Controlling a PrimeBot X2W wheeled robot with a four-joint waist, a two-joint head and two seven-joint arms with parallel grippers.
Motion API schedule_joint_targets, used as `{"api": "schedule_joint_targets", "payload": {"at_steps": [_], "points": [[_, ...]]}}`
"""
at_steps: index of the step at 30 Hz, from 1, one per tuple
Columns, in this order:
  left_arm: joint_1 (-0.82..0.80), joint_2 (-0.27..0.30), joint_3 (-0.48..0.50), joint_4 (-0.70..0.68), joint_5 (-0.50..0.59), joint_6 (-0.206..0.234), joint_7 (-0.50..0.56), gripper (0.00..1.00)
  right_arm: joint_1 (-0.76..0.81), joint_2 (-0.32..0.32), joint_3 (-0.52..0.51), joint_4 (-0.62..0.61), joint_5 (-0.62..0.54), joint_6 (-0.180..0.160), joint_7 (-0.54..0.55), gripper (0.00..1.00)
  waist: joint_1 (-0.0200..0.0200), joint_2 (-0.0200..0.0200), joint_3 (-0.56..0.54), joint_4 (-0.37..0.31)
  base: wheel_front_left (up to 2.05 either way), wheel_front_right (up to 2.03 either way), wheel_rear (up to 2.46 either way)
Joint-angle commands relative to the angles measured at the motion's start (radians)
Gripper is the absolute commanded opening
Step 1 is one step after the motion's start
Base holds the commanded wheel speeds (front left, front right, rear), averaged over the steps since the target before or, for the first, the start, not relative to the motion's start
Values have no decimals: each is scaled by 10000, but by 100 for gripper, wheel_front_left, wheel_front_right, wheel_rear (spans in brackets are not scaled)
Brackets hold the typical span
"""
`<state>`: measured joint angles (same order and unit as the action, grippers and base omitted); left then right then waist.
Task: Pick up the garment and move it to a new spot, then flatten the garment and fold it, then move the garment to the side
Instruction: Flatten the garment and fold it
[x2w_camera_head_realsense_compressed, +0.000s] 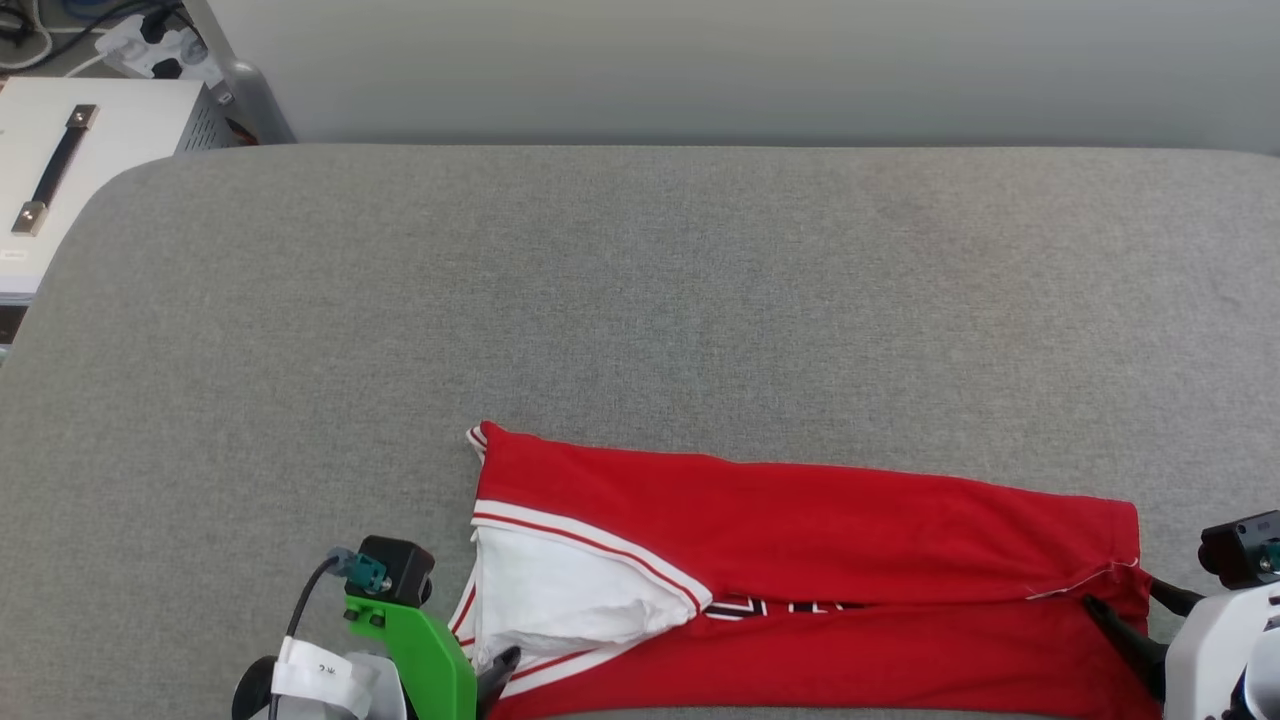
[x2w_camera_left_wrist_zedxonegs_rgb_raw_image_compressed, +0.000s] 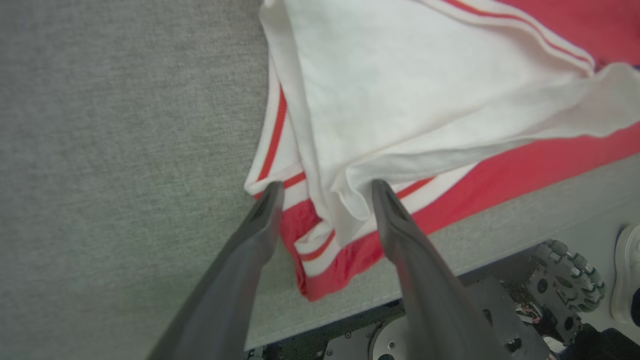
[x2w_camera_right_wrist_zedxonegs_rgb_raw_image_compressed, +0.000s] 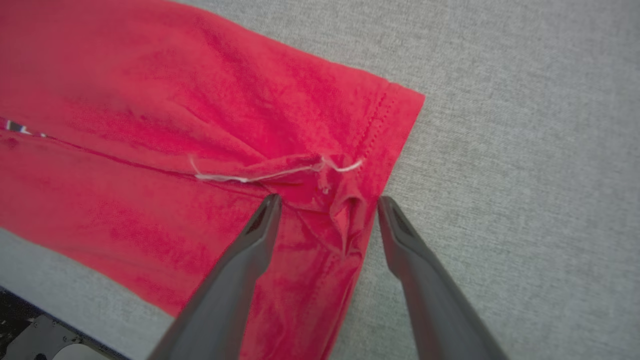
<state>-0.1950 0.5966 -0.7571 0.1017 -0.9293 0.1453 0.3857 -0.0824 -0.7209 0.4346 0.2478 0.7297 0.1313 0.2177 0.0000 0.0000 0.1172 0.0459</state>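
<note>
Where the grey cloth-covered table (x2w_camera_head_realsense_compressed: 640, 280) ends at the far left, a white case (x2w_camera_head_realsense_compressed: 70, 150) with a dark handle stands beside it. Near the front edge, the left gripper (x2w_camera_left_wrist_zedxonegs_rgb_raw_image_compressed: 327, 187) has its two fingers apart, closed on nothing. Between their tips lie the white sleeve (x2w_camera_left_wrist_zedxonegs_rgb_raw_image_compressed: 400, 90) and the striped trim at the left end of the garment (x2w_camera_head_realsense_compressed: 800, 540). It lies along the front edge of the table, from the middle toward the right, folded lengthwise, with a little black lettering visible under the fold. At its right end the right gripper (x2w_camera_right_wrist_zedxonegs_rgb_raw_image_compressed: 328, 200) is also spread wide: one fingertip is over the red cloth, the other just beside the hem, above the grey surface. A bunched fold and a loose white thread (x2w_camera_right_wrist_zedxonegs_rgb_raw_image_compressed: 240, 177) lie just ahead of the tips.
</note>
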Motion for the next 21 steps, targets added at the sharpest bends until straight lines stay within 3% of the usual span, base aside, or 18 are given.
{"api": "schedule_joint_targets", "payload": {"at_steps": [1,11,17,21], "points": [[-115,-63,8,31,102,-23,-140,100,104,18,-26,-12,196,-6,75,100,0,0,-223,-32,0,0,0],[-36,-284,885,-619,397,308,-2204,100,577,22,-1142,-761,1001,-6,957,100,0,0,-745,-54,0,0,0],[-71,-574,1502,-716,717,376,-3946,100,706,834,-2541,-1072,1142,-6,1709,100,0,0,-628,-12,0,0,0],[-235,-688,1652,-488,1221,185,-5155,100,726,1546,-3432,-968,728,-6,2302,100,0,0,-422,61,0,0,0]]}}
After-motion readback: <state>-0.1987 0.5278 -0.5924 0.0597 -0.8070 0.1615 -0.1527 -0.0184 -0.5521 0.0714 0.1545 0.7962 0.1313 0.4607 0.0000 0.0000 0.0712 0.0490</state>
